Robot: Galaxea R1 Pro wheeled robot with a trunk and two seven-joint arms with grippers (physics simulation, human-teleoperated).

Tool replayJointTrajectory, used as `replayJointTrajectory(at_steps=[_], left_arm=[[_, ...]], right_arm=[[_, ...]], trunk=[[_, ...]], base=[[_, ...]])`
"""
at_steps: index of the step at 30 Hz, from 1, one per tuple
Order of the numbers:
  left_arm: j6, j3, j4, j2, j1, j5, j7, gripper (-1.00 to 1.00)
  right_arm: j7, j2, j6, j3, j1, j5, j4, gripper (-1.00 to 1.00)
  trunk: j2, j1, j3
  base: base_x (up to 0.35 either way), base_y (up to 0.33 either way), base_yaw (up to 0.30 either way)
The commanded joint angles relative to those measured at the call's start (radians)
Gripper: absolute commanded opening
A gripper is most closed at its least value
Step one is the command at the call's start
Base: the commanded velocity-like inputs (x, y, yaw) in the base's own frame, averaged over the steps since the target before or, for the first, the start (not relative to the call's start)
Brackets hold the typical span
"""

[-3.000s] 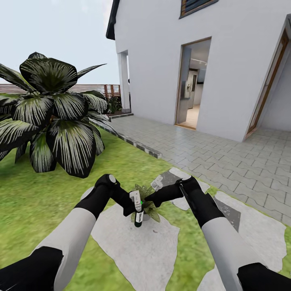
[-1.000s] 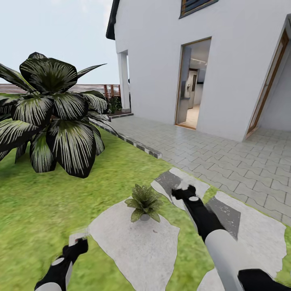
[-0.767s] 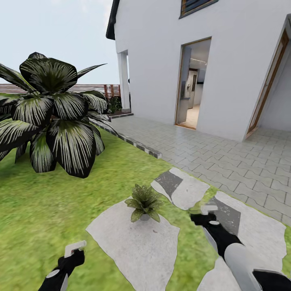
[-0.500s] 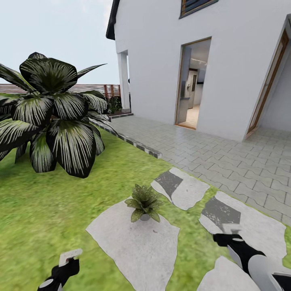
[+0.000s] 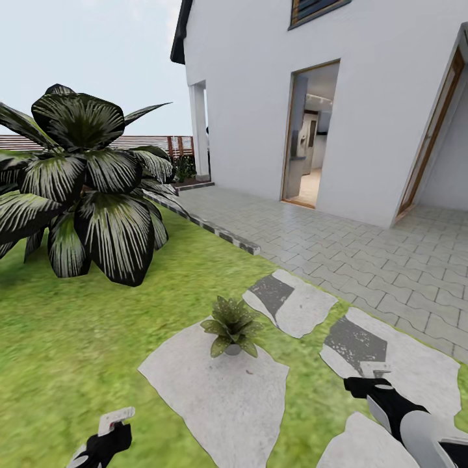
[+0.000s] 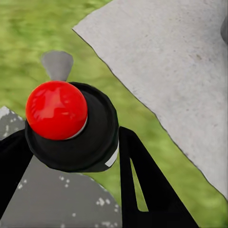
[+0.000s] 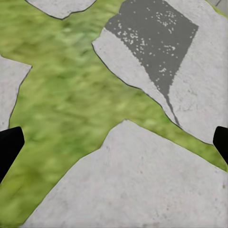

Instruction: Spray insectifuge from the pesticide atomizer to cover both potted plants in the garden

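A garden lawn (image 5: 65,338) beside a white house (image 5: 338,97), with pale paving slabs (image 5: 221,396) set into the grass. One small potted plant (image 5: 231,325), a low rosette of speckled green leaves, stands at the far edge of the largest slab. A tall dark palm (image 5: 78,182) with white-streaked fronds grows on the lawn beyond it, before a brown slat fence (image 5: 156,144).

The left hand (image 5: 112,430) is low at the near edge of the lawn, closed around the pesticide atomizer (image 6: 71,126); its wrist camera shows a black body with a red cap held between the fingers (image 6: 142,185). The right hand (image 5: 364,383) hovers over a slab near the opposite side, fingers spread wide, holding nothing.
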Motion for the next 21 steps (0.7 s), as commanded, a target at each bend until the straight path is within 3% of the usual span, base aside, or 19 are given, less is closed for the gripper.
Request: replayJointTrajectory(at_steps=[1, 8, 21], left_arm=[[-0.004, 0.009, 0.001, -0.002, -0.001, -0.01, -0.006, -1.0], [-0.065, 0.009, 0.03, -0.002, -0.001, -0.01, -0.006, -1.0], [-0.076, 0.009, 0.032, -0.001, -0.001, -0.01, -0.006, -1.0]], right_arm=[[-0.001, 0.0, 0.002, -0.008, 0.0, 0.008, 0.0, 1.0], [-0.003, 0.001, 0.003, -0.008, 0.0, 0.008, 0.0, 1.0], [-0.003, 0.0, 0.002, -0.009, 0.0, 0.008, -0.002, 1.0]], trunk=[[0.0, 0.0, -0.001], [0.0, 0.0, -0.001], [0.0, 0.0, -0.001]], base=[[0.0, 0.0, 0.0], [0.0, 0.0, 0.0], [0.0, 0.0, 0.0]])
